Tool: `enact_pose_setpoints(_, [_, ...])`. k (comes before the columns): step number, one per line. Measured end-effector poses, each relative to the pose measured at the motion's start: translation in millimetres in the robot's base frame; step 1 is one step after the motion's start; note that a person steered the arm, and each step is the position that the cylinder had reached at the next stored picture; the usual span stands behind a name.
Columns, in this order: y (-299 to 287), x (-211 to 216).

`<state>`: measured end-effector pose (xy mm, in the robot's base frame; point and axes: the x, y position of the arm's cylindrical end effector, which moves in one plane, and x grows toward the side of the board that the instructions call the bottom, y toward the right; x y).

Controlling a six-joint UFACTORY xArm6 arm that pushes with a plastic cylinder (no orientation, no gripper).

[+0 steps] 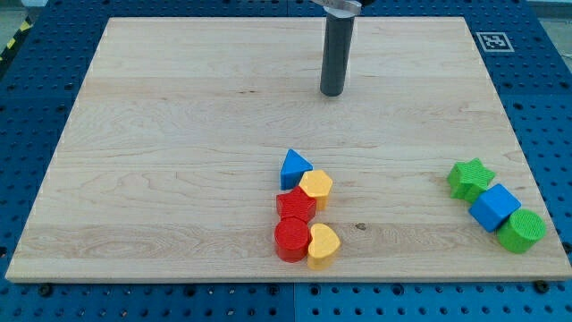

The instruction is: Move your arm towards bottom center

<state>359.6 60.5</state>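
Light is bright and even across the wooden bench [179,134], seemingly from overhead. Shadows are soft and short, hugging the bases of the blocks and the rod's tip [332,92]. There is no strong glare. Focus is sharp throughout, with slight softness near the view's top edge.

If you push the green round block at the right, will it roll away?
Probably not: the green round block seems to stand on a flat end, so it should slide. It touches the blue cube, which may move along. My tip is far away, near the view's top.
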Motion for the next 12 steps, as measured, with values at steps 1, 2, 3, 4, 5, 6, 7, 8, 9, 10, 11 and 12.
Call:
enact_pose_setpoints(1, [0.0, -1.4])
enact_pose_setpoints(2, [0.0, -1.4])
enact_pose_setpoints(3, [0.0, -2.1])
enact_pose_setpoints(4, [0.0, -5.7])
enact_pose_setpoints(5, [0.0, -13.3])
enact_pose_setpoints(6, [0.0, -19.6])
enact_pose_setpoints(7, [0.0, -19.6])
enact_pose_setpoints(8, [0.0, -2.7])
enact_pose_setpoints(9, [0.0, 41.9])
enact_pose_setpoints(10, [1.5, 77.4])
enact_pose_setpoints(11, [7.6, 107.3])
enact_pose_setpoints(12, [13.3, 137.8])
